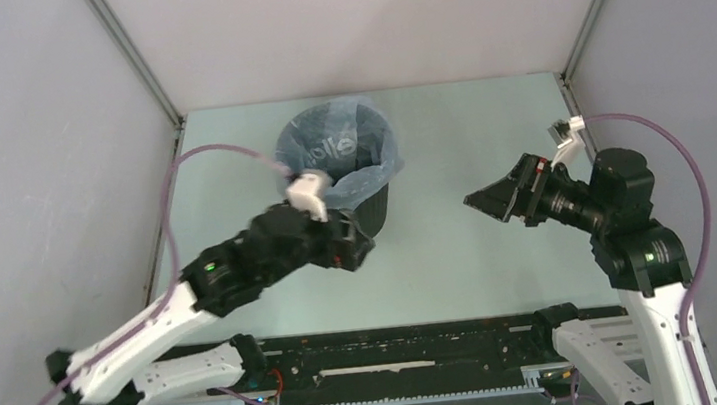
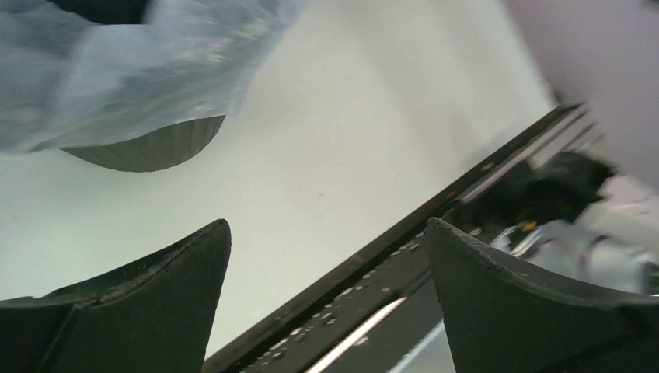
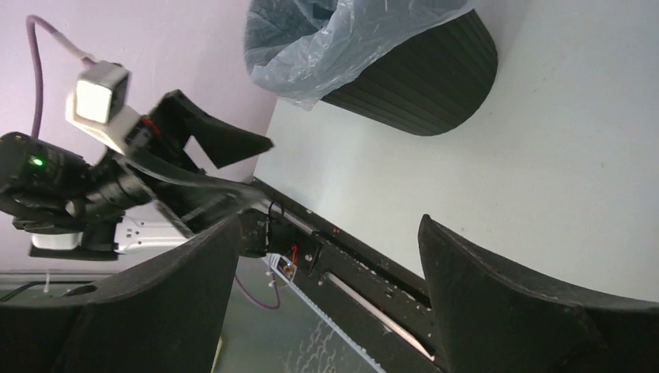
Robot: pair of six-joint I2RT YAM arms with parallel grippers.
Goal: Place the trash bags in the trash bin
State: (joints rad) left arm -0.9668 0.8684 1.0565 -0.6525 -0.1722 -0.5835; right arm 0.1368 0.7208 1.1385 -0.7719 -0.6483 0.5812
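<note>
Trash bag (image 1: 333, 143) lines trash bin (image 1: 377, 211), film draped over rim as anchor; left pincer (image 2: 327, 231) beside bin, right pincer (image 3: 330, 227) well off, both spread and empty.

The table (image 1: 481, 260) in front of me is pale, greenish white, matte and smooth, its bare top filling most of the overhead view. One thing stands directly on it: a round black trash bin (image 1: 377, 211), upright, its side finely ribbed, set toward the far edge and a little left of the middle. A black mounting rail (image 1: 400, 351) runs along the edge nearest me.
</note>
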